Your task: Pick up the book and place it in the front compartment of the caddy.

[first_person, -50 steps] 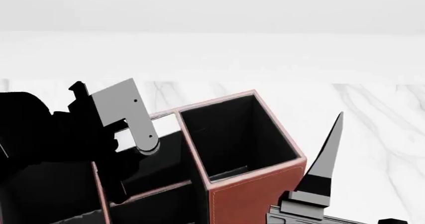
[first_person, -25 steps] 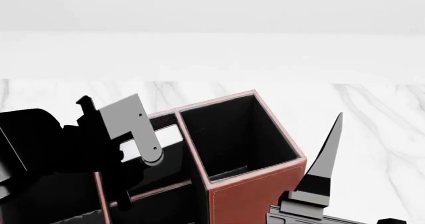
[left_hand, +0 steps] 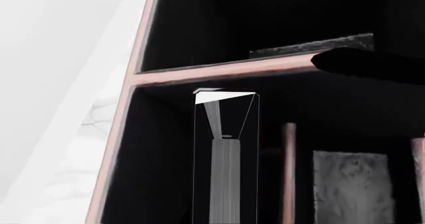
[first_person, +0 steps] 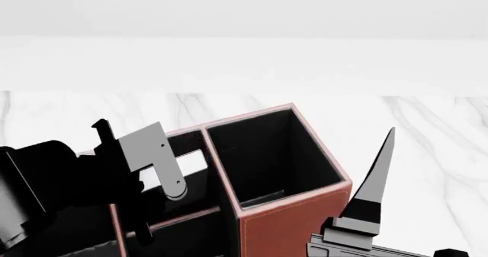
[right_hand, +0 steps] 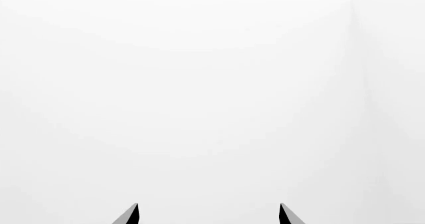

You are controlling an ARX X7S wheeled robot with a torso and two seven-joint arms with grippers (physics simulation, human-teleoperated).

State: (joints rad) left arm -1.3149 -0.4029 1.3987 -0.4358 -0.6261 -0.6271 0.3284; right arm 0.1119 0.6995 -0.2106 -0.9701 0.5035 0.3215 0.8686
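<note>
Left arm (first_person: 61,177) lower, hiding caddy (first_person: 294,223) cells

Left arm reaches forward, left pincer (first_person: 164,171) angled downward, jaw state unclear. Right pincer (right_hand: 207,215) raised upward, fingertips parted.

right gripper (right_hand: 207,215) jaws apart, blank white

The left gripper (first_person: 164,177) is hanging inside the caddy (first_person: 282,228), with a black-lined wall closing in on one side and a stitched divider rim (left_hand: 226,70) crossing just ahead of its fingertips. The book (left_hand: 224,184) is filling the gap between the jaws. Beside it, thin partitions (left_hand: 288,174) are narrowing the passage. The right gripper (right_hand: 207,214) is facing open, unobstructed white space.
</note>
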